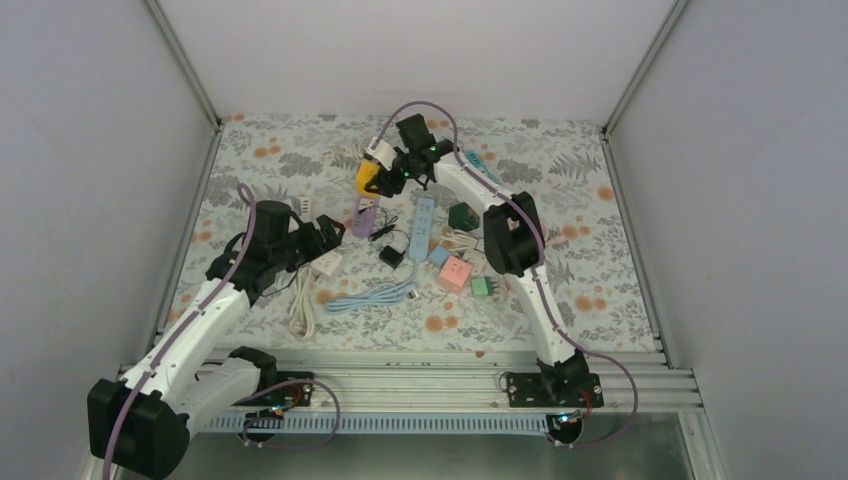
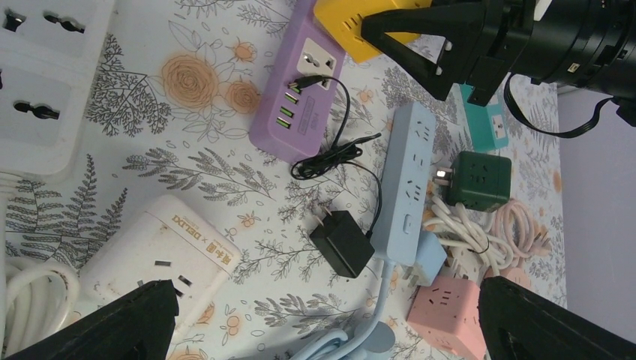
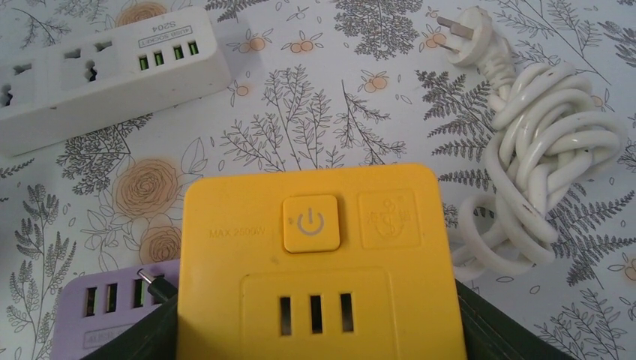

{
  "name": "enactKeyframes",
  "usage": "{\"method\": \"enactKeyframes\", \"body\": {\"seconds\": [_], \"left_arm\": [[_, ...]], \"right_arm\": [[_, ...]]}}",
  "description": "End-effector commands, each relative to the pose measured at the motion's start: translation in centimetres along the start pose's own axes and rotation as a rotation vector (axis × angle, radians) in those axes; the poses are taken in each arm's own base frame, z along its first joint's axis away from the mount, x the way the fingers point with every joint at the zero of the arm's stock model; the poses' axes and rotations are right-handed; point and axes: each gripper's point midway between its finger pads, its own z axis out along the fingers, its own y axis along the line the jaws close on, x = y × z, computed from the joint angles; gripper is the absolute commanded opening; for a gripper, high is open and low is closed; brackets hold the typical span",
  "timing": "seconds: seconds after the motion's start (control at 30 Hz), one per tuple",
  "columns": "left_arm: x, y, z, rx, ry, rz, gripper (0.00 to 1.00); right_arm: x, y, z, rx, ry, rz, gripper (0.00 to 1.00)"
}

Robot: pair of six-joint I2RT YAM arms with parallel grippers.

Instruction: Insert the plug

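My right gripper (image 1: 397, 172) is shut on a yellow power strip (image 3: 315, 225) and holds it at the back middle, just above the far end of a purple strip (image 1: 364, 215). The yellow strip also shows in the top view (image 1: 368, 177). A black adapter plug (image 2: 341, 244) lies prongs-up on the cloth next to a light blue strip (image 2: 409, 187). Its thin black cable runs to the purple strip (image 2: 300, 105). My left gripper (image 2: 322, 334) is open and empty, hovering high near a white socket block (image 2: 157, 251), with the black plug and a pink cube (image 2: 446, 307) off to the right.
A white strip (image 3: 105, 67) and a coiled white cable (image 3: 540, 172) lie beyond the yellow strip. A green cube (image 2: 480, 180), a teal strip (image 2: 487, 124), a small blue cube (image 2: 431, 255) and more white cable (image 1: 302, 310) crowd the flowered cloth (image 1: 560, 290). Walls stand on three sides.
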Motion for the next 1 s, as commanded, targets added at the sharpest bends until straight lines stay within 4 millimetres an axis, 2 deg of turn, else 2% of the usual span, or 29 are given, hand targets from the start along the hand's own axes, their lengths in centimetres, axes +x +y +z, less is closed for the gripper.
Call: {"method": "enactKeyframes", "body": {"seconds": [0.0, 0.13, 0.23, 0.33, 0.47, 0.6, 0.73, 0.97], "left_arm": [[-0.2, -0.1, 0.0, 0.016, -0.012, -0.005, 1.00], [-0.1, 0.0, 0.4, 0.017, -0.002, -0.013, 1.00], [0.0, 0.0, 0.7, 0.017, 0.006, -0.016, 1.00], [0.1, 0.1, 0.8, 0.016, 0.008, -0.017, 1.00], [0.2, 0.2, 0.9, 0.014, 0.009, -0.022, 1.00], [0.3, 0.1, 1.1, 0.020, 0.018, -0.026, 1.00], [0.3, 0.0, 1.1, 0.024, 0.020, -0.029, 1.00], [0.2, 0.0, 1.1, 0.019, 0.019, -0.033, 1.00]], "right_arm": [[-1.7, -0.9, -0.8, 0.030, -0.048, -0.019, 0.21], [-1.4, -1.5, -0.7, 0.057, -0.042, -0.017, 0.21], [-1.4, -0.9, -0.7, 0.025, -0.045, -0.028, 0.21], [-0.4, -0.2, -0.6, -0.002, -0.014, -0.038, 0.20], [0.6, -0.1, -0.6, -0.014, 0.018, -0.035, 0.19], [0.8, -0.4, -0.7, -0.005, 0.014, -0.039, 0.18], [0.6, -0.4, -0.1, -0.022, -0.005, -0.044, 0.19], [3.7, 0.5, 2.5, -0.093, 0.040, -0.007, 0.19]]}}
